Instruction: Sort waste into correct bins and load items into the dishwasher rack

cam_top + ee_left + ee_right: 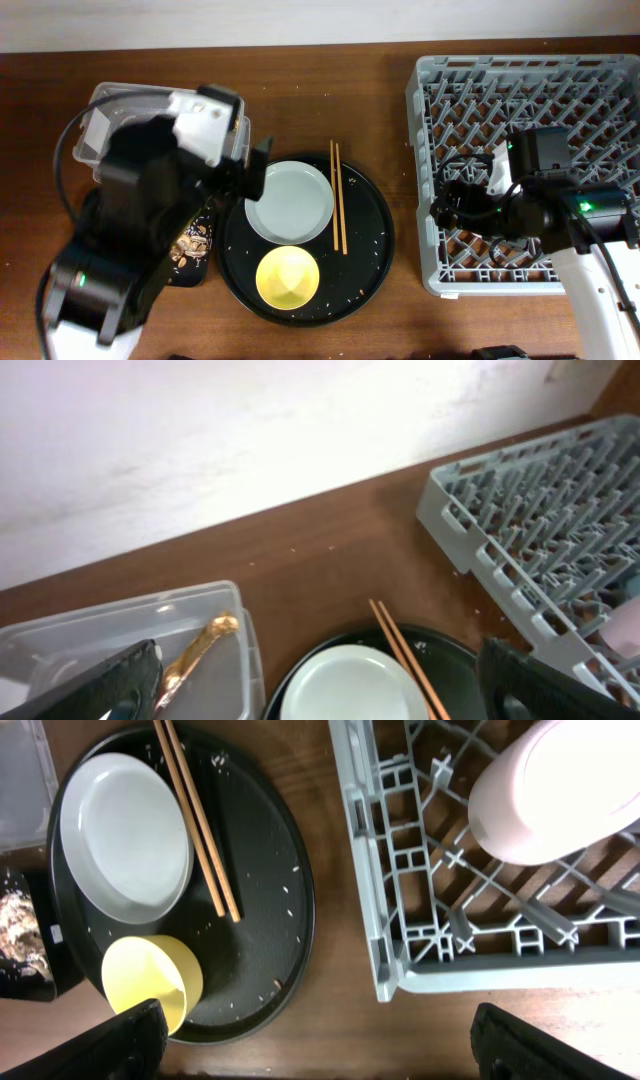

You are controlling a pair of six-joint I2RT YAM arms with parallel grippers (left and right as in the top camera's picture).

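The grey-green plate, yellow bowl and two chopsticks lie on the round black tray. My left gripper is open and empty above the gap between the clear box and the plate. The gold wrapper lies in the box. Food scraps sit in the shallow black tray. My right gripper is open and empty over the rack's left side. A pink cup sits upside down in the rack. The tissue and blue cup are hidden.
Rice grains are scattered on the round tray. The left arm covers much of the clear box and shallow tray. A strip of bare table lies between the round tray and the rack.
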